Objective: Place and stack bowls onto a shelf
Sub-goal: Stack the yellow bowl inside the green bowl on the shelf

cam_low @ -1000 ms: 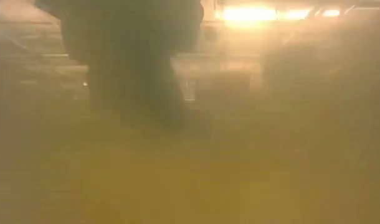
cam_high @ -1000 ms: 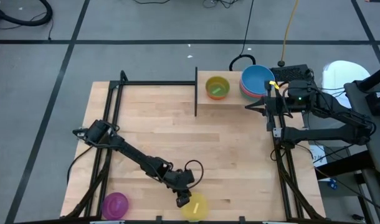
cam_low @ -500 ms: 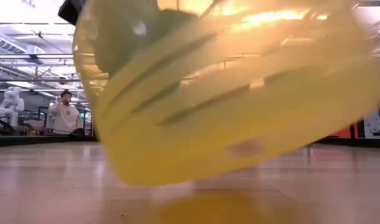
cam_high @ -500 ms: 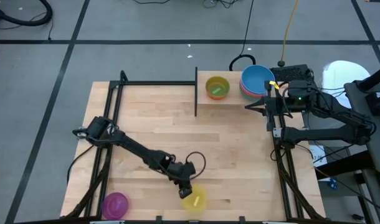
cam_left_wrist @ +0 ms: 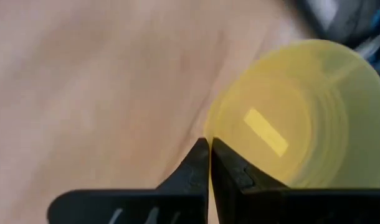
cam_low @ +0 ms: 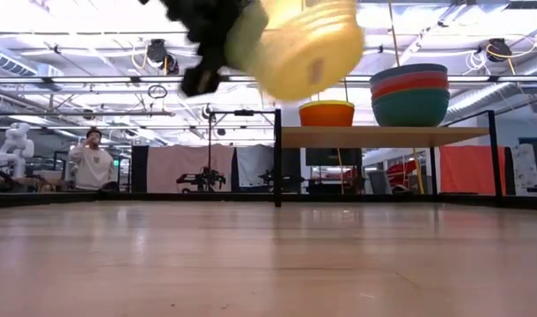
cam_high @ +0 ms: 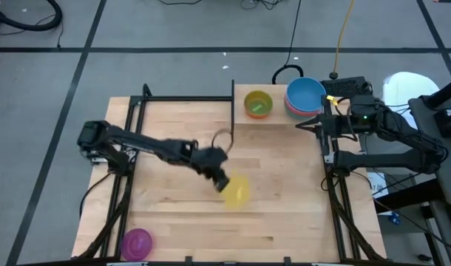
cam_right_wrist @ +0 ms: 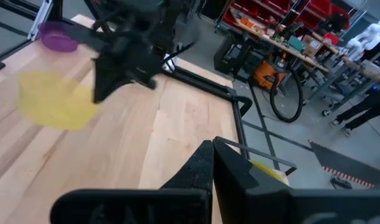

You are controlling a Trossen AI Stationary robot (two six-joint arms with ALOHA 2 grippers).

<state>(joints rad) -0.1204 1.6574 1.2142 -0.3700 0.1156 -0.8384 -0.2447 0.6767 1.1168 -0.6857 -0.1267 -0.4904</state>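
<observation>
A yellow bowl (cam_high: 236, 191) hangs over the middle of the table, with my left gripper (cam_high: 222, 182) shut on it. In the low view the bowl (cam_low: 305, 44) is high above the table and tipped on its side. The shelf (cam_high: 279, 122) stands at the far right, raised on legs (cam_low: 374, 136). On it sit a green bowl nested in an orange one (cam_high: 258, 103) and a stack with a blue bowl on top (cam_high: 305, 95). A purple bowl (cam_high: 137, 242) rests on its base near the front left corner. My right gripper (cam_right_wrist: 212, 149) is shut and holds nothing, beside the shelf's right end. My left gripper pinches the yellow bowl's wall at its rim (cam_left_wrist: 213, 132) between its two fingers. The fingers (cam_left_wrist: 230, 165) slant down from the table's left side. The bowl is lifted clear of the table and hangs tipped, its labelled base (cam_low: 317, 66) turned sideways.
A black metal frame (cam_high: 133, 133) runs along the table's left, far and right sides. A black upright bar (cam_high: 233, 109) marks the shelf's left end. Bare wood lies between the held bowl and the shelf. A person (cam_low: 92, 163) stands far off in the room.
My left gripper has risen from the near edge and swung toward the table's middle and far side, nearer the shelf. The yellow bowl, which stood on the table by the near edge, has gone up with it, lifted clear and tipped onto its side.
</observation>
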